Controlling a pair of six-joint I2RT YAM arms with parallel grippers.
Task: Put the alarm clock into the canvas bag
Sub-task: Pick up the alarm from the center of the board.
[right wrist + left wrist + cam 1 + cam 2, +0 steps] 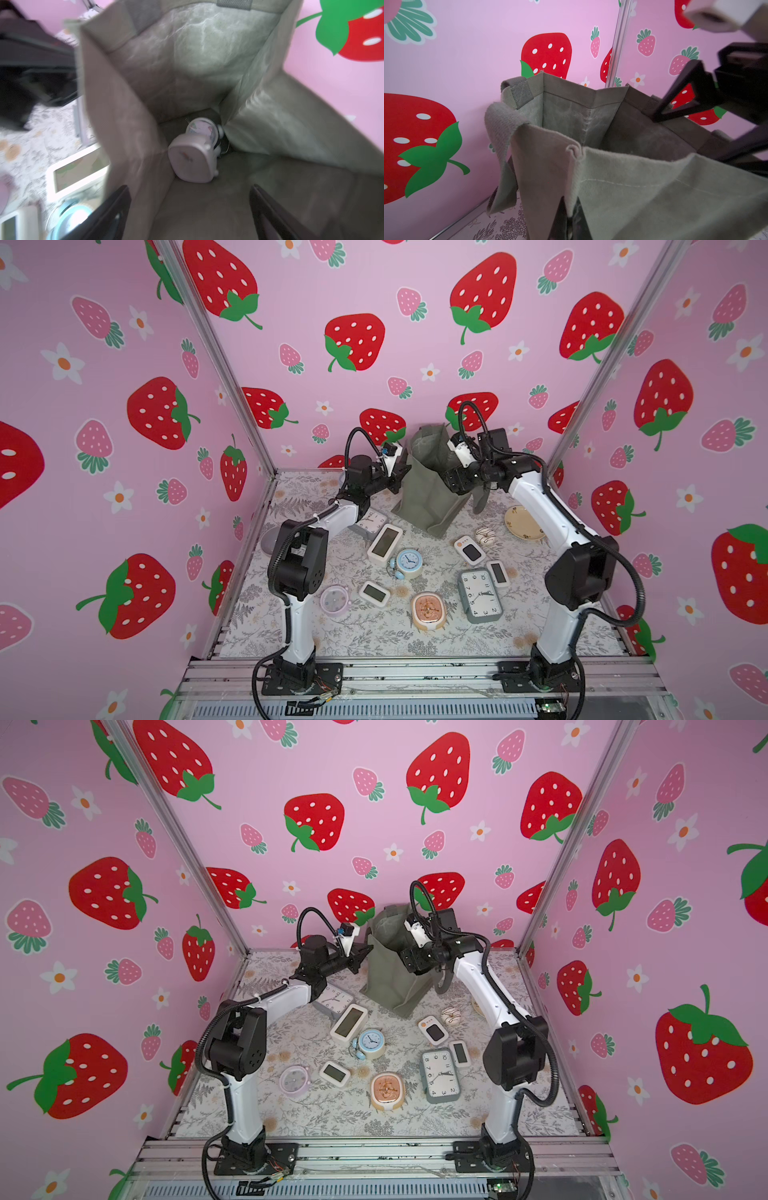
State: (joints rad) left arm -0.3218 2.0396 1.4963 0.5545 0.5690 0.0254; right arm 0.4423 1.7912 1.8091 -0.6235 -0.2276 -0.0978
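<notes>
A pink clock (pixel 193 162) is lying inside the canvas bag (pixel 424 489), so this drop looks done. Right jaws are hanging spread, empty; left jaws are pinching the bag's rim.

- Cream round ceramic plate (pixel 524 524) with small brown motifs: I see it right of centre in a top view, lying flat.
- White-iced ring doughnut with dark stripes (pixel 485 536), just left of that plate, not touching it.
- Grey round disc (pixel 268 541) at the cloth's left edge, half hidden; I cannot tell what it is.
- White tablecloth printed with grey ferns (pixel 374 639), lower centre.
- Pink strawberry-print walls (pixel 353 344) fill the upper frame.
</notes>
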